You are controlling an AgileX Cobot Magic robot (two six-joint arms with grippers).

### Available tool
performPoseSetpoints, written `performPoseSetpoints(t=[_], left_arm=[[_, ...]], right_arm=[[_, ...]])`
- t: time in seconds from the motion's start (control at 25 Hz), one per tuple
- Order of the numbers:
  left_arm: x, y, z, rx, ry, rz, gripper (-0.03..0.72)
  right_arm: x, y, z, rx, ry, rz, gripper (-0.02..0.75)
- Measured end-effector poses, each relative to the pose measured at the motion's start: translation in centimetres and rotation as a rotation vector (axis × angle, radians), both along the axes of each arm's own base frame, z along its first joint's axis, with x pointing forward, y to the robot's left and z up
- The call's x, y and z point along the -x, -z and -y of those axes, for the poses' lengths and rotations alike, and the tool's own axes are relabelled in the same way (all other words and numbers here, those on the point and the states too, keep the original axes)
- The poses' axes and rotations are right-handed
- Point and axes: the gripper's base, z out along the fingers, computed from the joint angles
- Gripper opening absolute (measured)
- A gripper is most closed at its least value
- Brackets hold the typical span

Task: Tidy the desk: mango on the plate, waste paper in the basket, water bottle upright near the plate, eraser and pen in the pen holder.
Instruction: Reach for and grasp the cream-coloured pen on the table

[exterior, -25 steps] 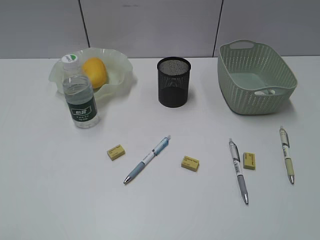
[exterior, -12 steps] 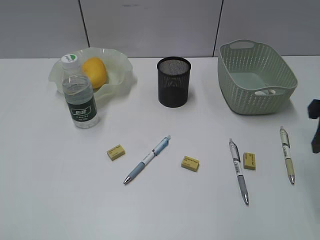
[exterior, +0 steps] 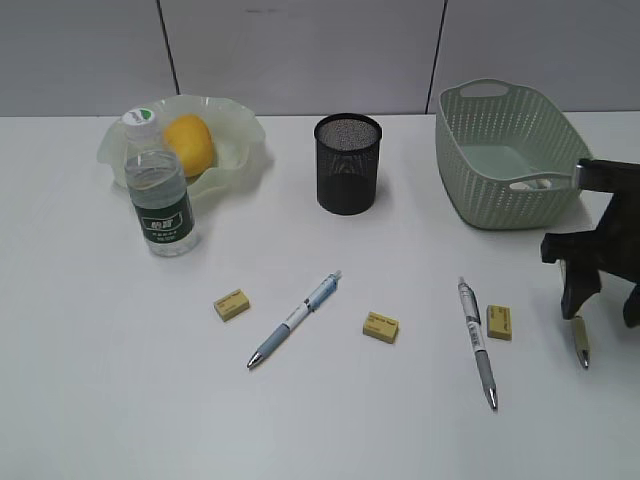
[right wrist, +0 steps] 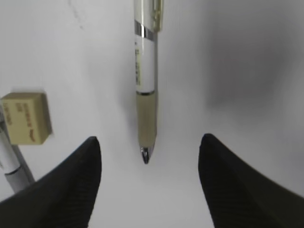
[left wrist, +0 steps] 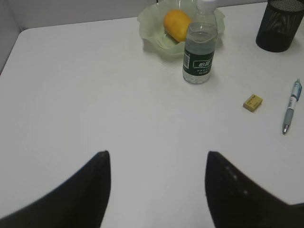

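Note:
The mango (exterior: pixel 188 143) lies in the plate (exterior: pixel 243 128), and the water bottle (exterior: pixel 160 195) stands upright in front of it. Three pens lie on the table: a blue one (exterior: pixel 295 318), a grey one (exterior: pixel 476 340) and a beige one (exterior: pixel 580 342). My right gripper (exterior: pixel 603 300) hangs open over the beige pen (right wrist: pixel 145 85), whose tip lies between the open fingers. Yellow erasers (exterior: pixel 231 304) (exterior: pixel 380 326) (exterior: pixel 499 321) lie among the pens. The pen holder (exterior: pixel 347 163) and the basket (exterior: pixel 510 155) stand behind. My left gripper (left wrist: pixel 156 154) is open over bare table. No waste paper is in view.
In the right wrist view an eraser (right wrist: pixel 26 118) and the grey pen (right wrist: pixel 12 161) lie left of my fingers. The left wrist view shows the bottle (left wrist: pixel 199 52), an eraser (left wrist: pixel 252 102) and the blue pen (left wrist: pixel 290 107) far ahead, and the table's left edge.
My right arm has come in from the right edge and now stands over the beige pen, hiding its upper half. Nothing on the table has moved.

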Motion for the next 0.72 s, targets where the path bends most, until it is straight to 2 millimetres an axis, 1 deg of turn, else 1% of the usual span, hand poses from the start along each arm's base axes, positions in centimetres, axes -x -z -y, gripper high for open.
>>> performPoseSetpoints(t=[0.08,0.2,0.36,0.72], left_arm=[[0.0,0.0,0.0,0.000,0.000,0.000,0.473],[0.0,0.0,0.0,0.000,0.000,0.000,0.462],[0.0,0.0,0.0,0.000,0.000,0.000,0.454],[0.0,0.0,0.0,0.000,0.000,-0.001,0.454]], right_arm=[[-0.6,0.7,0.0,0.008,-0.007,-0.006,0.510],[-1.5,1.2,0.0,0.017,-0.017,0.009,0.510],[-2.4,1.4,-0.1,0.013,-0.017,0.043,0.510],[-2.6,1.3,-0.2,0.010,-0.015,0.064,0.500]])
